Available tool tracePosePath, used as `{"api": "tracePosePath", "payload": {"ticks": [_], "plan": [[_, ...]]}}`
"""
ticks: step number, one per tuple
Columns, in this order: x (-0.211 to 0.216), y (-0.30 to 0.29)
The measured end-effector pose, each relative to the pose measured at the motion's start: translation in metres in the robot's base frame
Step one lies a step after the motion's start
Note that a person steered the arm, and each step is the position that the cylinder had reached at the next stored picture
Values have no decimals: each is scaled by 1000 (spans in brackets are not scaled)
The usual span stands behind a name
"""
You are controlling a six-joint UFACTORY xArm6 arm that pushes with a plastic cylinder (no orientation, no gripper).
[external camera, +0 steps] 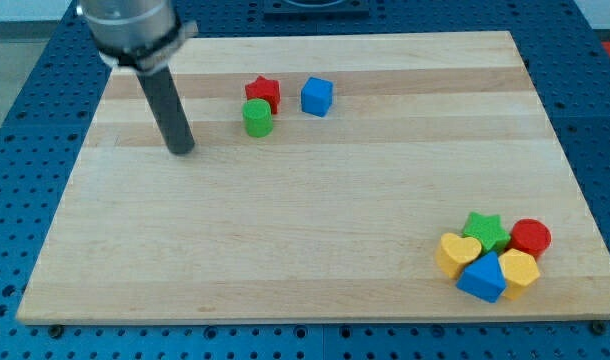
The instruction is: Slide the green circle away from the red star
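The green circle (257, 117) stands on the wooden board near the view's top, touching the lower left side of the red star (264, 92). A blue cube (317, 96) sits a little to the right of the star. My tip (182, 151) rests on the board to the left of the green circle and slightly below it, about a block's width and a half away, not touching any block. The rod rises from the tip to the view's upper left.
A cluster sits at the board's lower right: green star (484, 229), red cylinder (531, 238), yellow heart (457, 252), blue triangle (483, 277), yellow hexagon (519, 269). The board (305, 250) lies on a blue perforated table (15, 150).
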State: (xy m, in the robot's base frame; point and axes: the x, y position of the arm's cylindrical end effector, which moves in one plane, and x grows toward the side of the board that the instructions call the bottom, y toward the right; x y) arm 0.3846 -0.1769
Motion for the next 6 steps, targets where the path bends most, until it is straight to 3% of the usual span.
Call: {"api": "tracePosePath", "payload": {"ticks": [1, 6], "plan": [[-34, 23], [-22, 126]]}}
